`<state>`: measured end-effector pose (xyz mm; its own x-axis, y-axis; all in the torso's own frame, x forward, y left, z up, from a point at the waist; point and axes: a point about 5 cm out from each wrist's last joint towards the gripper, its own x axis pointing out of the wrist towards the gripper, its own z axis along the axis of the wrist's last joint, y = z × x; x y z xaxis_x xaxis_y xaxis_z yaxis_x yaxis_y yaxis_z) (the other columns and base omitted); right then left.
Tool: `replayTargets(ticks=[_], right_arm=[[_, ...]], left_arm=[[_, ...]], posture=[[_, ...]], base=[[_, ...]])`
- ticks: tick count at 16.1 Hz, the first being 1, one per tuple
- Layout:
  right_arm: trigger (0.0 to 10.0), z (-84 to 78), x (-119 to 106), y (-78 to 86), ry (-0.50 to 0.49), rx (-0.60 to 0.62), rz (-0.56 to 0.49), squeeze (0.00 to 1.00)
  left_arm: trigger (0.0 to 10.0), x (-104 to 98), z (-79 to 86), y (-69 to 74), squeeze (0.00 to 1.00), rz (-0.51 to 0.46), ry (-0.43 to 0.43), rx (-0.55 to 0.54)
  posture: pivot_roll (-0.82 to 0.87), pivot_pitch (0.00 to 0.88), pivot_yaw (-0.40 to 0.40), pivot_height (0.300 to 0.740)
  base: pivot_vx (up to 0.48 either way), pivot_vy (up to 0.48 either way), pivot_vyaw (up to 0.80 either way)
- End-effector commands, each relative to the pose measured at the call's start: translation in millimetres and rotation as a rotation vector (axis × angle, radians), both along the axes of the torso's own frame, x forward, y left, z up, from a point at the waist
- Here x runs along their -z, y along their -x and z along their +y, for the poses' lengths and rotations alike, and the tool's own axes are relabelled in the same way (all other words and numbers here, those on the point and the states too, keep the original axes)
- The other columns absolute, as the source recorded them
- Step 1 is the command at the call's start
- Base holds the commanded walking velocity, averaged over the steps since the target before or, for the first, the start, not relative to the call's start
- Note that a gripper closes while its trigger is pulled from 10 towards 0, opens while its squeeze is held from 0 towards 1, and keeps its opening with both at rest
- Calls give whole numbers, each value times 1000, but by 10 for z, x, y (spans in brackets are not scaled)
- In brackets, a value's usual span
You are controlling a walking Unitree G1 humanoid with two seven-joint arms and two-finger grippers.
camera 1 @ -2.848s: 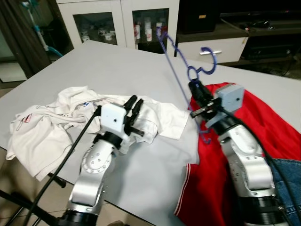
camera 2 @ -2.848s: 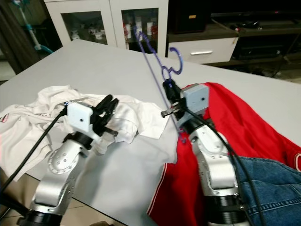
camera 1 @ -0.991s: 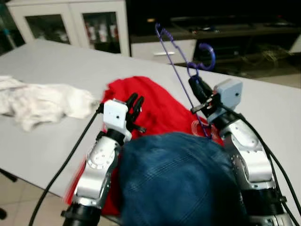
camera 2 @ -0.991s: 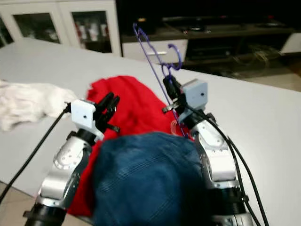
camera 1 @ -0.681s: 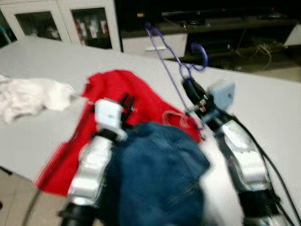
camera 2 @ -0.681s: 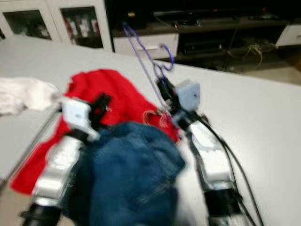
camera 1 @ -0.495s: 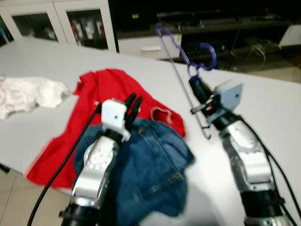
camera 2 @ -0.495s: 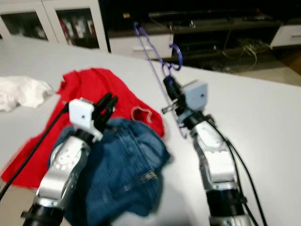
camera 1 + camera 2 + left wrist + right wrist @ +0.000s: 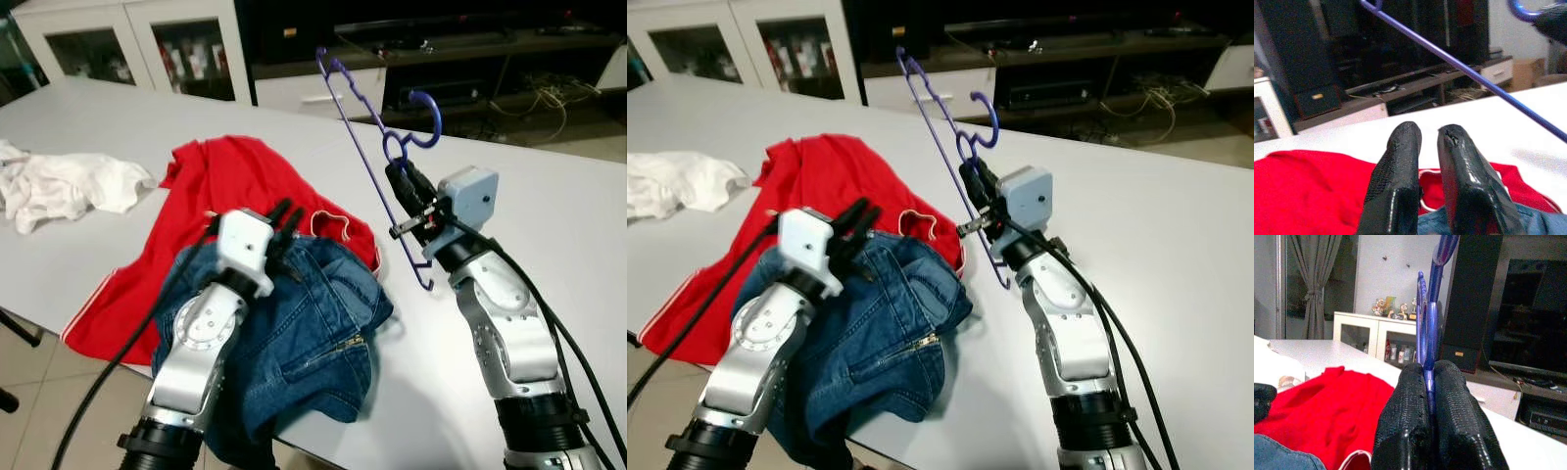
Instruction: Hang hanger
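Right wrist view is showing the right gripper (image 9: 1429, 377) pinching the purple hanger (image 9: 1427, 318) tight between its fingers, holding it upright above the white table (image 9: 549, 196). The left gripper (image 9: 284, 223), nearly closed and carrying nothing, is hovering over the blue jeans (image 9: 304, 343) and red shirt (image 9: 225, 186). Judging by this, the carrying step is underway, and a rail or hook needs finding next.
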<state>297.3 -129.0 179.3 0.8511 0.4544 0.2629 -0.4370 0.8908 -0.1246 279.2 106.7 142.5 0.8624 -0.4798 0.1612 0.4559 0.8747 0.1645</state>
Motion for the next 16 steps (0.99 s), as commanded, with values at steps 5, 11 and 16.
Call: replayTargets(ticks=[5,11,16], right_arm=[[10000,28,-58,-37,2,-4,-23,0],[10000,17,-61,-33,8,-2,-25,0],[10000,0,-55,-21,14,3,-23,0]], left_arm=[[10000,-16,42,9,0,37,-146,186],[10000,-92,204,208,0,111,-294,512],[10000,66,274,368,0,278,-367,700]], posture=[[-69,0,58,740],[-70,0,57,740],[-79,0,60,740]], base=[[0,0,0],[0,0,0],[0,0,0]])
